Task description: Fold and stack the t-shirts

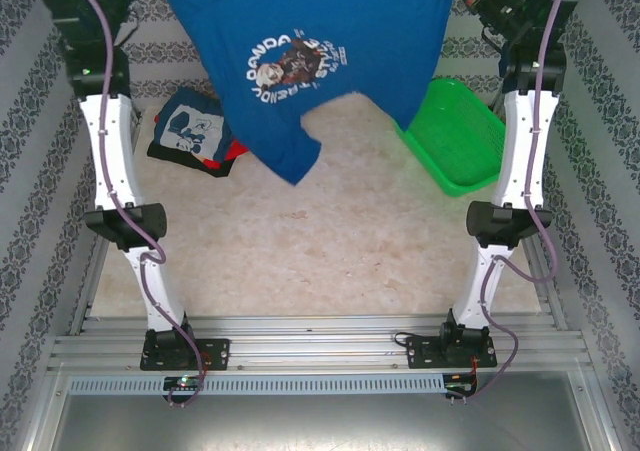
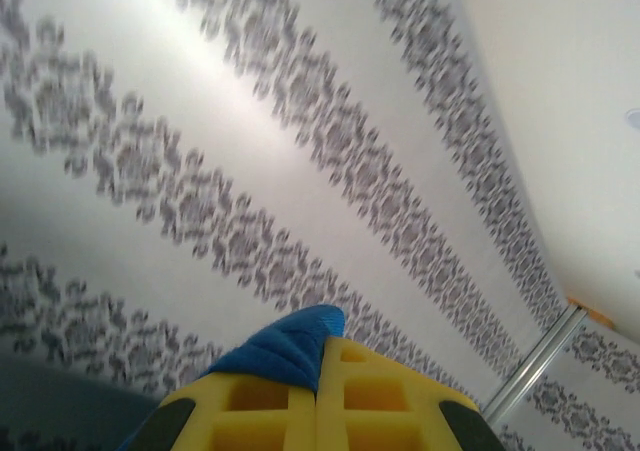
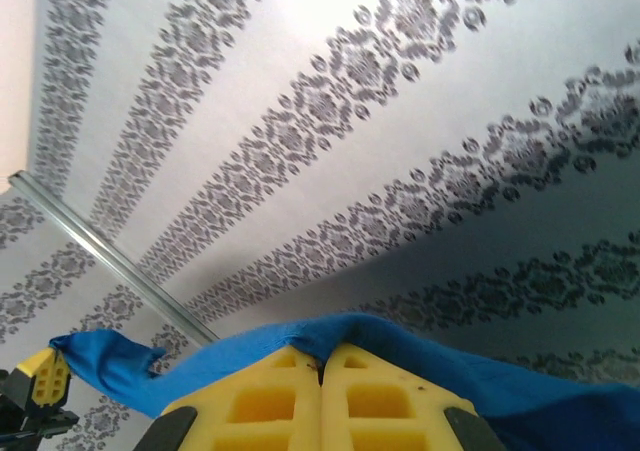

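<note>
1. My left fingers [image 2: 380,391] are pressed together on a fold of the blue t-shirt [image 1: 320,61]. In the left wrist view a bunch of blue cloth pokes up from between the yellow tips.
2. My right fingers [image 3: 260,401] are likewise closed, pinching another edge of the same t-shirt. The blue cloth drapes over both tips there and runs off to either side.
3. From above, the blue t-shirt hangs in the air between the two raised arms, at the far end of the tabletop [image 1: 330,241]. Its dark print with white lettering faces the camera and sits tilted. One corner sags lower than the rest, toward the middle of the tabletop.
4. Both wrist cameras look up at the patterned wall [image 2: 300,141].
5. A stack of folded t-shirts [image 1: 195,131] lies on the far left of the tabletop, beside the left arm [image 1: 112,161]. The navy one with a pale graphic is on top, with black and a sliver of red showing under it.
6. The green basket [image 1: 462,141] sits on the far right, near the right arm [image 1: 522,141]. The hanging t-shirt partly covers its far corner.
</note>
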You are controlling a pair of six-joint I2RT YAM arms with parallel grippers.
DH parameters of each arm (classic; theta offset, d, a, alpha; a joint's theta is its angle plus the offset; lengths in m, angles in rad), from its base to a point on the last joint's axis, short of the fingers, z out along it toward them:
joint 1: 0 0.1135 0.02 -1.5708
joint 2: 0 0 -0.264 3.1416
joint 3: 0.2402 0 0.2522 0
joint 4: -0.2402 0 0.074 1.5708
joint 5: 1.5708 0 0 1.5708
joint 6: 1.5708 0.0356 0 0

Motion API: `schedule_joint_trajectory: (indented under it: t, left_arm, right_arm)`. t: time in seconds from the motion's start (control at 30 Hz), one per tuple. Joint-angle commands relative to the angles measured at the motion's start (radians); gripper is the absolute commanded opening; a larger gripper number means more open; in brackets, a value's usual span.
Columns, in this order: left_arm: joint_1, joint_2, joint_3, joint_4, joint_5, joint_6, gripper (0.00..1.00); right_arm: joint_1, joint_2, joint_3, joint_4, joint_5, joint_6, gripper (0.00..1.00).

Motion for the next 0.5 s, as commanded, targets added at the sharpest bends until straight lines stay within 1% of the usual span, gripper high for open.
schedule_joint_trajectory:
  t: [0.0,0.17,0.23,0.27,0.33,0.37,0.4,0.43,0.47]
  left_arm:
    - [0.026,-0.062,0.036,0.119,0.04,0.001,0.0]
    - [0.071,-0.091,0.033,0.155,0.097,-0.024,0.0]
    - [0.088,-0.113,0.016,0.141,0.159,-0.025,0.0]
    - [0.089,-0.129,-0.009,0.134,0.207,-0.024,0.0]
    - [0.089,-0.178,-0.104,0.128,0.301,-0.021,0.0]
    - [0.085,-0.227,-0.2,0.143,0.352,-0.026,0.0]
    - [0.079,-0.3,-0.352,0.191,0.387,-0.027,0.0]
    - [0.073,-0.373,-0.516,0.243,0.398,-0.015,0.0]
    - [0.072,-0.483,-0.71,0.299,0.396,0.004,0.0]
  right_arm:
    - [-0.031,-0.062,-0.01,0.077,-0.026,-0.007,0.0]
    - [-0.065,-0.114,-0.075,0.067,-0.067,-0.044,0.0]
    - [-0.066,-0.146,-0.122,0.022,-0.098,-0.096,0.0]
    - [-0.066,-0.17,-0.166,-0.004,-0.126,-0.132,0.0]
    - [-0.063,-0.243,-0.304,-0.049,-0.156,-0.209,0.0]
    - [-0.061,-0.298,-0.415,-0.049,-0.169,-0.243,0.0]
    - [-0.061,-0.362,-0.548,-0.038,-0.175,-0.28,0.0]
    - [-0.061,-0.42,-0.669,-0.028,-0.176,-0.31,0.0]
    - [-0.06,-0.489,-0.812,-0.022,-0.179,-0.342,0.0]
